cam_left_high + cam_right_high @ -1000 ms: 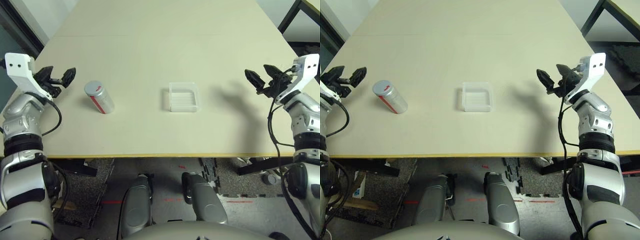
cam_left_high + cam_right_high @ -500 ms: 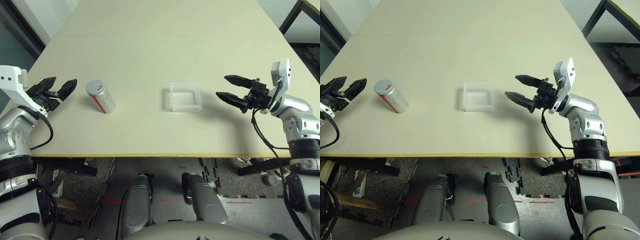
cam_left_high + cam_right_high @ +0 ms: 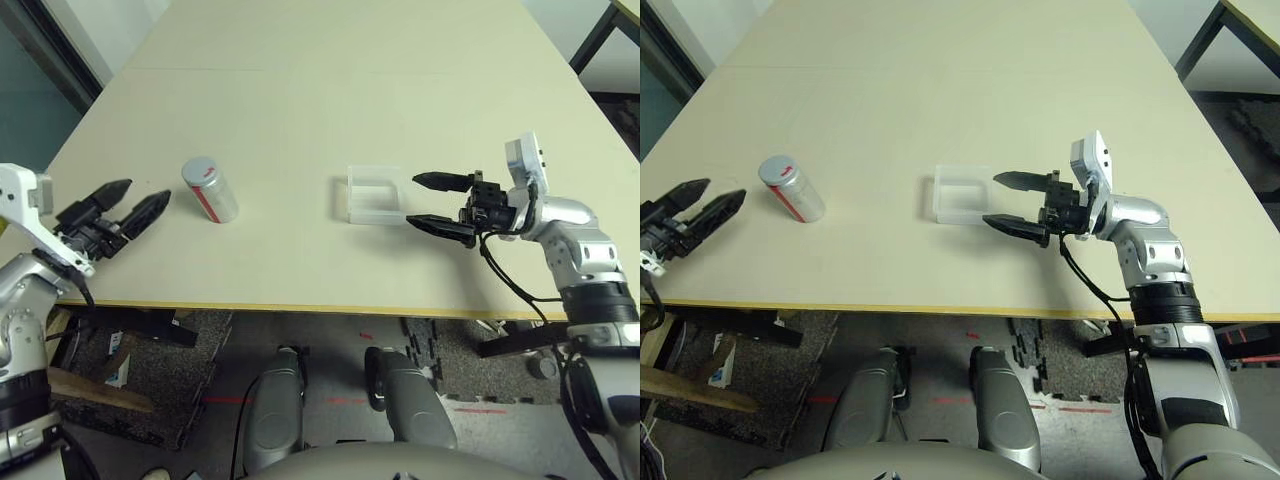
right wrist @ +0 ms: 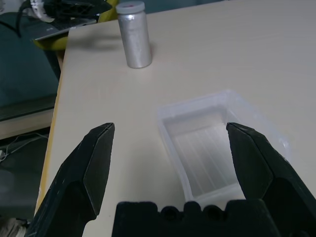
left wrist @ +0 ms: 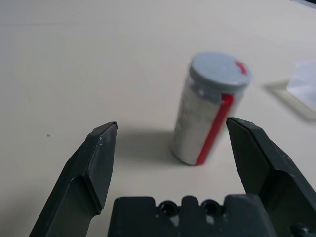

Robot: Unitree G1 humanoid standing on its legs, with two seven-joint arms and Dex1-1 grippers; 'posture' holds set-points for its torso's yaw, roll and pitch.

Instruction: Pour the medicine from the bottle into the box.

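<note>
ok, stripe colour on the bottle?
Red, down the side of the bottle; clearest in the left wrist view.

Small silver-grey cylindrical bottle (image 3: 210,190) is showing a red stripe down its side w/ a grey round cap carrying a red mark. Shallow clear plastic box (image 3: 375,195) is looking frosty-white. Flat pale cream tabletop (image 3: 340,90) is wearing a yellowish front edge. Both black two-finger grippers, left (image 3: 128,203) & right (image 3: 430,200), are sitting on silver forearms w/ white wrist housings.
</note>
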